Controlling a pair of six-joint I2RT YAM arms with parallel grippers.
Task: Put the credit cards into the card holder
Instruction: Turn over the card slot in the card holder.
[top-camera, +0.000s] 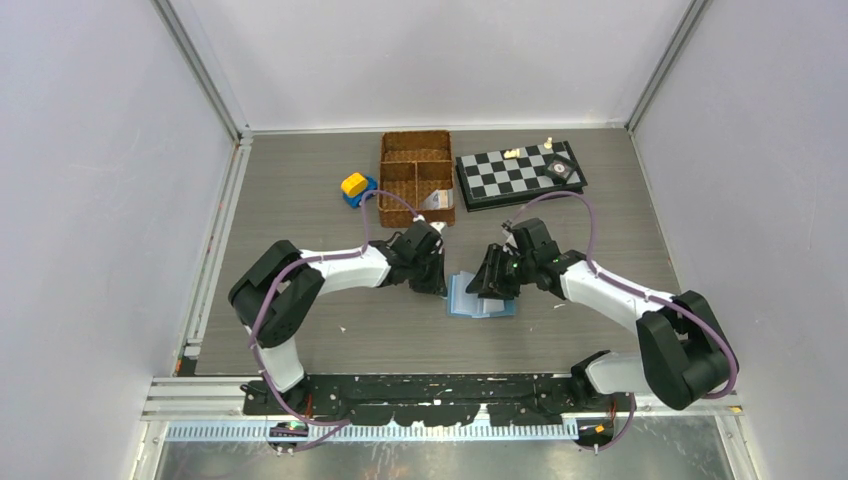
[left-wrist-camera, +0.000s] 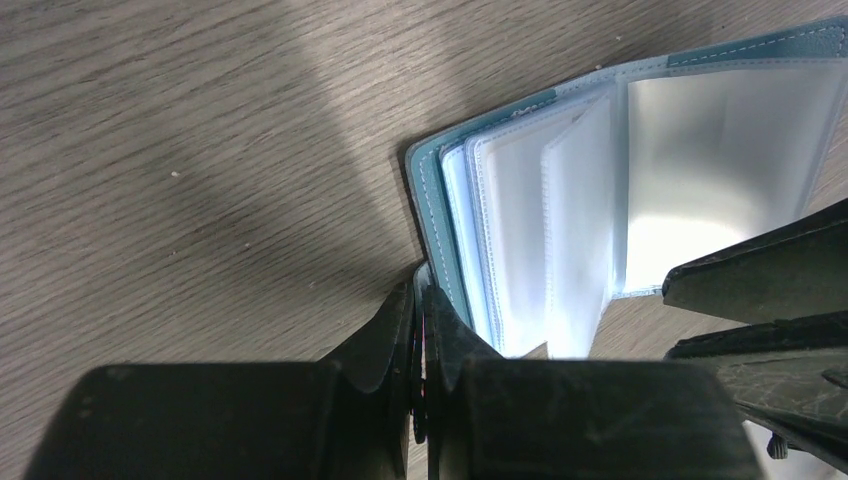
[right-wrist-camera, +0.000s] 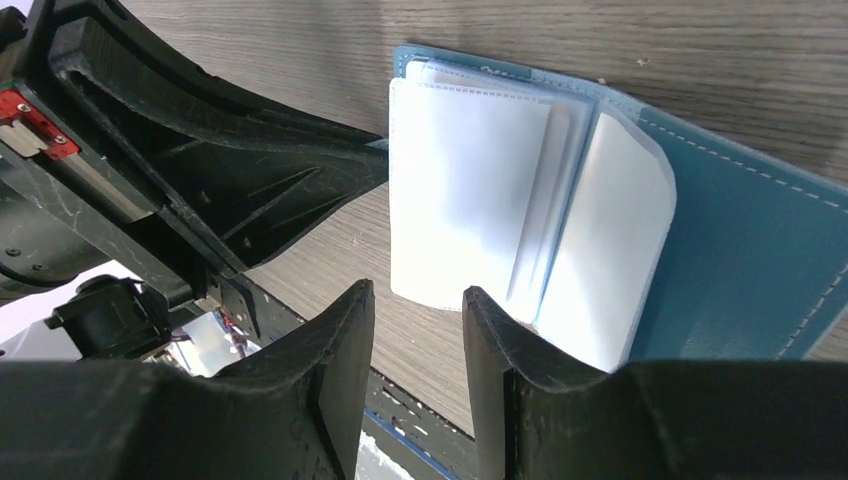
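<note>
The teal card holder (top-camera: 468, 301) lies open on the table between my grippers, its clear inner sleeves (right-wrist-camera: 460, 180) fanned up. It also shows in the left wrist view (left-wrist-camera: 430, 200) and the right wrist view (right-wrist-camera: 740, 230). My left gripper (top-camera: 432, 272) (left-wrist-camera: 420, 300) is shut on a thin dark card seen edge-on, right at the holder's left edge. My right gripper (top-camera: 497, 276) (right-wrist-camera: 415, 290) is open and empty, its fingertips just short of the sleeves' near edge. A pale card (top-camera: 437, 200) lies in the wicker basket.
The brown wicker basket (top-camera: 401, 150) stands behind the left gripper. A chessboard (top-camera: 520, 172) with a few pieces is at the back right. A yellow and blue object (top-camera: 355, 187) sits left of the basket. The two grippers are very close together.
</note>
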